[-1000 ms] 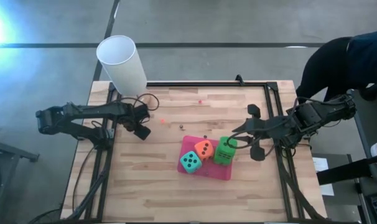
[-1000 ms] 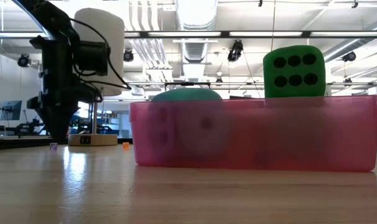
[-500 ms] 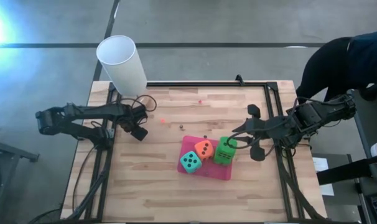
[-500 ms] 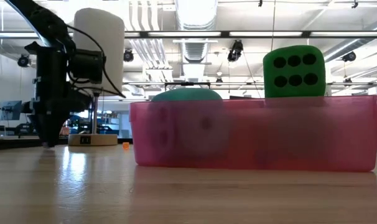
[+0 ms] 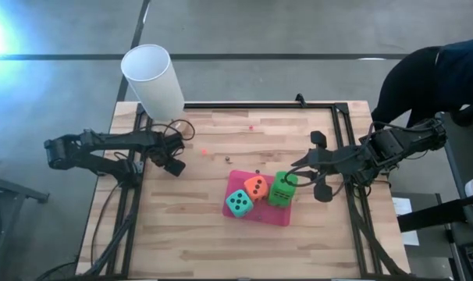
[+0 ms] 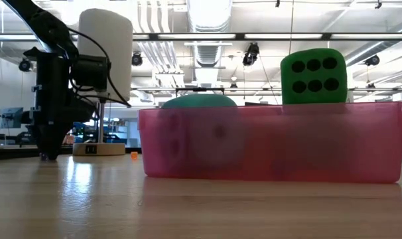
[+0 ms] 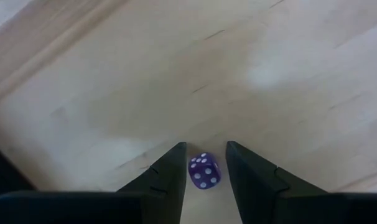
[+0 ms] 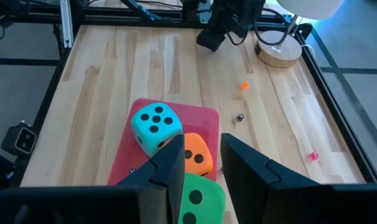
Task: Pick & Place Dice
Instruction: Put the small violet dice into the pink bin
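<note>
A shallow pink tray (image 5: 272, 217) holds a teal die (image 5: 238, 203) and an orange die (image 5: 256, 186). A green die (image 6: 314, 76) stands higher than the tray's rim at its right end, with my right gripper (image 5: 295, 178) part open above it. My left gripper (image 7: 204, 149) points straight down at the table's left side. Its tips are on the wood (image 6: 48, 156), open a little, one finger on each side of a small purple die (image 7: 204, 171) that lies on the table. My left gripper has its fingers close on either side of the small purple die; whether they touch it, I cannot tell. My right gripper comes at the green die (image 8: 198, 199) slanting down from the table's right. The die shows in the gap between the two fingers, but the pads are in the air short of it. The die is raised above the tray's rim.
A tall white cylinder (image 5: 152, 78) on a round base stands at the far left corner. Tiny loose dice lie on the wood: orange (image 8: 243, 85), black (image 8: 239, 117), pink (image 8: 312, 155). A black frame (image 5: 342, 109) rims the table. A person (image 5: 439, 70) stands beyond the right edge.
My left gripper has sunk to the table and shifted slightly toward the left edge, coming down around the small purple die, which it now hides in the low view. The die has stayed where it was.
</note>
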Action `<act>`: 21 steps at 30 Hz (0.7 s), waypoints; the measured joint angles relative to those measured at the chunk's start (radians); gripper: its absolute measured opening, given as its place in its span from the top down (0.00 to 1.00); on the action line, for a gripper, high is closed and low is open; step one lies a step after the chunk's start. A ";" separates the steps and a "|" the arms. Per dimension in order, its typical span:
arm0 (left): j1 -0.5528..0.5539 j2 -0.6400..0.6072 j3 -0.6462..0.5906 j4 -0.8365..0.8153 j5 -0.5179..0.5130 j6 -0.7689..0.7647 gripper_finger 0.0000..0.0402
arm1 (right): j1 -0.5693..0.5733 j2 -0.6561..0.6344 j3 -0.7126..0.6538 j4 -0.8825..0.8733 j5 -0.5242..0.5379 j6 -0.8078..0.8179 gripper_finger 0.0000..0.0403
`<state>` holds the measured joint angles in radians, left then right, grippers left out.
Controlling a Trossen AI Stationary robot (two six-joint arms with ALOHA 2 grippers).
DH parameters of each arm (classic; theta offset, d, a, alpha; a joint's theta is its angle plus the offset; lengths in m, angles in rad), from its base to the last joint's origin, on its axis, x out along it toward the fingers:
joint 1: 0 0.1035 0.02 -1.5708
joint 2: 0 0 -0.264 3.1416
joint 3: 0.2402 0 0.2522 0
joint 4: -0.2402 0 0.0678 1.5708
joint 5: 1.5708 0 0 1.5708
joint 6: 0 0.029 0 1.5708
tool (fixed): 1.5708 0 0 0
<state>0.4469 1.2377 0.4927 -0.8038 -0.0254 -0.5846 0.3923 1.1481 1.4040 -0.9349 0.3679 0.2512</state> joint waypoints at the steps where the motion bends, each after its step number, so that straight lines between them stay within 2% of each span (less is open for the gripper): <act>1: 0.000 0.000 0.000 -0.001 0.001 -0.008 0.70 | 0.000 0.000 0.000 0.000 0.000 0.001 0.74; 13: 0.000 0.001 0.000 -0.009 0.018 -0.243 0.70 | -0.001 0.000 0.000 0.002 0.000 0.002 0.77; 21: 0.000 0.001 -0.001 -0.014 0.021 -0.287 0.71 | -0.001 0.000 0.000 0.002 0.000 0.002 0.75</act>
<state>0.4469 1.2385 0.4921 -0.8177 -0.0042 -0.8721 0.3916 1.1481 1.4040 -0.9329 0.3683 0.2535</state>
